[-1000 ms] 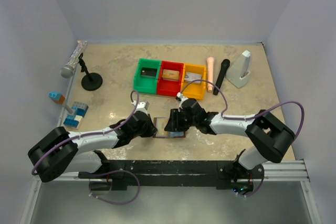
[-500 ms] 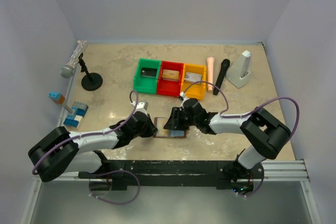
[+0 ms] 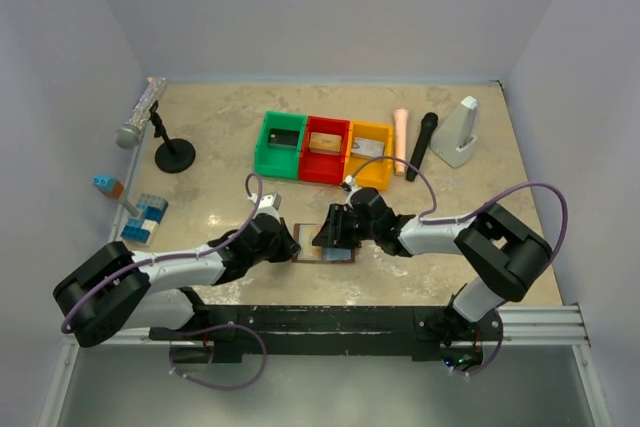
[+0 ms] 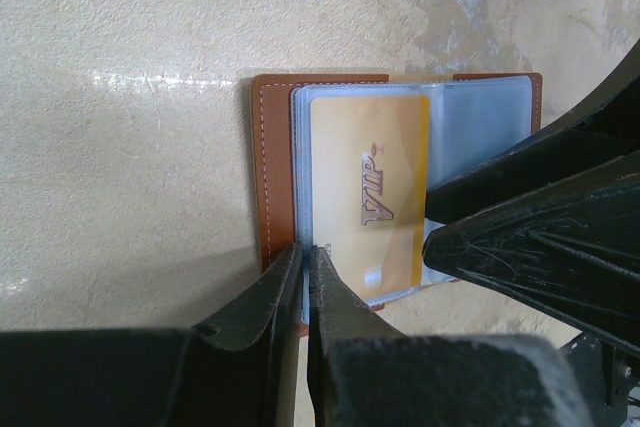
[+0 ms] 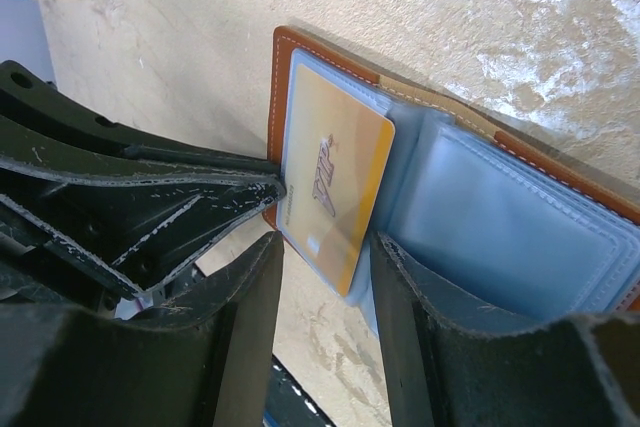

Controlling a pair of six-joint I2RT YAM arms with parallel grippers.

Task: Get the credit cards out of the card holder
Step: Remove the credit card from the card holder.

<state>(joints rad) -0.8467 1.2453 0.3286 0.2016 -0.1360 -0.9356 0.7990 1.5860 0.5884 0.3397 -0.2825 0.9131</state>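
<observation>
**Entry: open card holder with one gold card, both arms at it**

Top external view. Beige marbled surface [image 3: 230,112]. The card holder [image 3: 335,255], brown, lies open and flat near the front edge. It sits between the tips of the left arm [image 3: 190,265] and the right arm [image 3: 430,235], which meet over it. Behind it stand three bins in a row, side by side: green bin [image 3: 275,163], red bin [image 3: 322,169], yellow bin [image 3: 365,177]. Well to the left are a microphone [image 3: 140,119] on a stand and blue blocks [image 3: 146,217]. At the far right is a white wedge [image 3: 460,135].

Left wrist view. The card holder [image 4: 272,177] has a brown stitched cover with clear grey-blue sleeves inside. A gold card [image 4: 370,187] marked "VIP" lies on the left-hand sleeve. The left jaws are almost closed, with one finger [image 4: 262,312] on each side of the holder's near left edge, pinching it against the surface. The right arm's dark fingers [image 4: 530,232] reach in from the right, touching the card's right edge.

Right wrist view. The gold card [image 5: 335,187] sits askew, its near corner inside the holder's edge. The right jaws stand about half open, fingers [image 5: 250,347] straddling that corner. A clear gap shows on one side of the corner, so nothing is clamped. The neighbouring sleeve [image 5: 500,227] holds no visible card.
</observation>
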